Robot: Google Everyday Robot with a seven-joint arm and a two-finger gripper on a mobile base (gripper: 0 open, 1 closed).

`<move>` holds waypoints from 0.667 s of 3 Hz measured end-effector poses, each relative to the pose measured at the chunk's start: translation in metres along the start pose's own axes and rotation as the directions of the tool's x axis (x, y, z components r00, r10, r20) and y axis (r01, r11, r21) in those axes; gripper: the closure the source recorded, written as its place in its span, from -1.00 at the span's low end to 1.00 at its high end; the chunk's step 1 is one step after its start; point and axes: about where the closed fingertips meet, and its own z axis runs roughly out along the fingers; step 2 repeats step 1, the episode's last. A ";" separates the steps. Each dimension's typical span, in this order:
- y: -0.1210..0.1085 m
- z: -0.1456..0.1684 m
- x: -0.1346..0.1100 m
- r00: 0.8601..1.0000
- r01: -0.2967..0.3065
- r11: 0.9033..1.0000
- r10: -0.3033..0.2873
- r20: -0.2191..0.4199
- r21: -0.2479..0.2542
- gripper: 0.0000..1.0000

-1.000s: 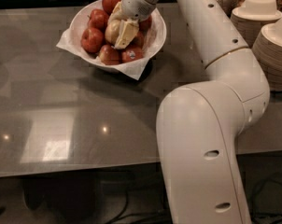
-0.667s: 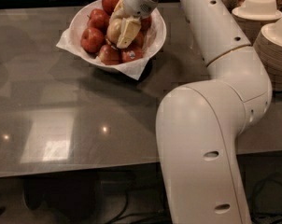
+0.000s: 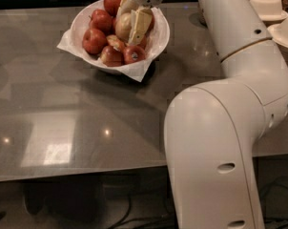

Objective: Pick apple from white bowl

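Note:
The white bowl (image 3: 80,22) stands at the back of the grey table, lined with a paper napkin (image 3: 140,72) whose corners stick out. It holds several dark red apples (image 3: 93,40) and the pale yellow-green apple (image 3: 123,26). My gripper (image 3: 130,19) reaches down into the bowl from above. Its cream fingers (image 3: 140,26) are closed on either side of the pale apple, which sits at the top of the pile among the red ones.
My white arm (image 3: 220,142) fills the right half of the view and crosses above the table (image 3: 87,118). White plates (image 3: 285,33) and a white dish (image 3: 267,5) stand at the far right. The table's front edge runs along the bottom.
The gripper has stayed in the bowl, with the pale apple between its fingers. The apple and fingers sit slightly higher against the red apples than before.

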 end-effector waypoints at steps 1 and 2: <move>0.007 -0.022 -0.011 0.999 0.046 0.999 -0.046 0.007 0.012 1.00; 0.007 -0.022 -0.011 0.999 0.046 0.999 -0.046 0.007 0.012 1.00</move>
